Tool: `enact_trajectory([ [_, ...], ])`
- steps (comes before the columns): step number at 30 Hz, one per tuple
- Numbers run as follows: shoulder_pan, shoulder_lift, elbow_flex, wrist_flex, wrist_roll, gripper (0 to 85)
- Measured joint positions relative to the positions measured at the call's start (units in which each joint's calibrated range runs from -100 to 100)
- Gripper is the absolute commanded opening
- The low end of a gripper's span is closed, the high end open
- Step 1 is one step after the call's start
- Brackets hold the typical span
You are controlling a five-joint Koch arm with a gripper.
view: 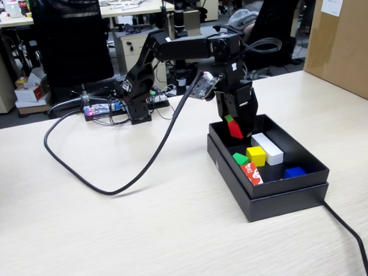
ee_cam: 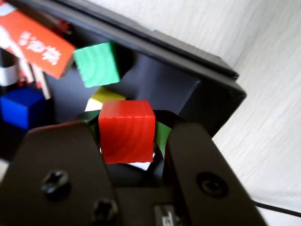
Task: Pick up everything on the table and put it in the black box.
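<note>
We record one end effector (ee_cam: pixel 128 141), closed upon a red cube (ee_cam: pixel 126 131) and held above the black box (view: pixel 278 198), which sits on the beige counter (view: pixel 115 239). Inside the box we note a green cube (view: pixel 240 158) and a yellow cube (view: pixel 255 155) side by side, with a white block (view: pixel 267 148), a blue block (view: pixel 293 172) and a printed red block (view: pixel 251 173).

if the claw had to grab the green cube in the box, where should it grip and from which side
Probably from above, closing on two opposite flat side faces of the green cube. It sits low in the black box with the yellow cube and the printed red block close by, so a sideways approach looks blocked.
</note>
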Motion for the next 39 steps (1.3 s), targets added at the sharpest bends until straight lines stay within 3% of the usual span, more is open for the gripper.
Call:
enact_trajectory([
  [2,0.0,0.0,-2.1,0.1,0.4,25.0],
  [5,0.0,-0.1,-5.0,0.2,0.5,28.1],
  [8,-0.1,0.0,-7.3,0.8,0.5,39.9],
  [14,0.0,-2.5,-8.6,1.6,0.5,45.7],
  [22,-2.1,-17.9,-5.7,1.5,0.1,46.0],
  [27,-6.3,-27.7,-4.7,3.9,-2.5,45.9],
  [33,-12.2,-36.9,-21.2,14.9,-7.4,46.1],
  [39,-14.9,-45.6,-44.5,26.8,-8.5,46.9],
])
